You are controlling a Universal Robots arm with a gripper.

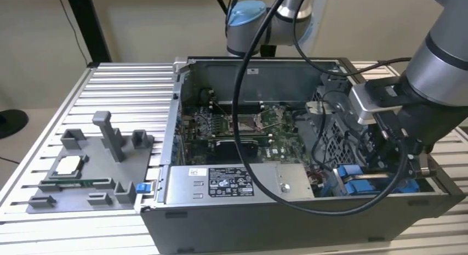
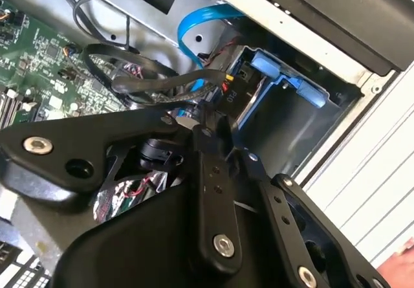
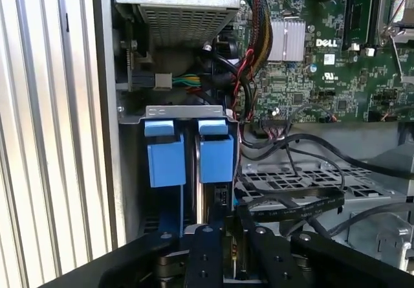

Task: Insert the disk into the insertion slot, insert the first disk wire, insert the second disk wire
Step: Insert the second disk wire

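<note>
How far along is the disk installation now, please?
Seemingly done: the silver-grey disk in its bright blue plastic frame sits in the narrow grey insertion slot. In hand: the gripper hangs at the slot, beside a black wire connector and a blue cable. Left: I cannot tell whether either wire is plugged in.

Even, soft indoor light; the ribbed bench [image 1: 109, 85] gleams pale. The case [image 1: 292, 222] interior is clearly visible. Nearby linkage in both wrist views looks fairly sharp.
</note>
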